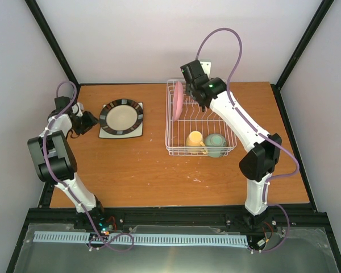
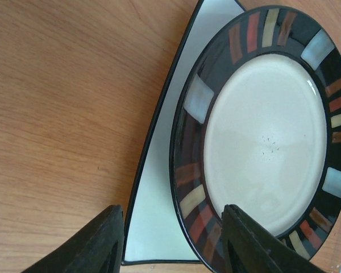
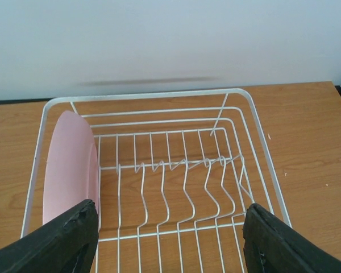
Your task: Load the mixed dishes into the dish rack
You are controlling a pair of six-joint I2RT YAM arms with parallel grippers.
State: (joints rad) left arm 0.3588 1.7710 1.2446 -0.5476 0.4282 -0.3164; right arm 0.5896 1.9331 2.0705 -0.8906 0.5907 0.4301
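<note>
Near end of the dish rack (image 1: 184, 153): yellow mug (image 1: 194, 139) & pale-green bowl (image 1: 215, 144) sit inside, side by side. Left of the rack, well apart from it on the counter (image 1: 153, 176), the black-rimmed plate (image 2: 267, 142) lies flat on the square off-white plate (image 2: 156, 222). The left jaws are at the stack's edge farthest from the rack, partly open w/ nothing gripped. One finger is just outside the square plate's edge, the other over the dark rim; can't tell if either touches. Likely step: take the round plate. To do it well, pinch the dark rim only, not both plates. The square one pokes out right under it, so come in low but above that, tip the rim up a bit, then close firm, as the glaze looks slick. After that, carry it to the rack, turn it upright & seat it in a free slot. Far end of the rack: pink plate (image 3: 71, 170) stands on edge at the rack's left wall, the prongs (image 3: 170, 173) beside it free. The right jaws hang over that far end, wide & empty, prob. best out of the way.
</note>
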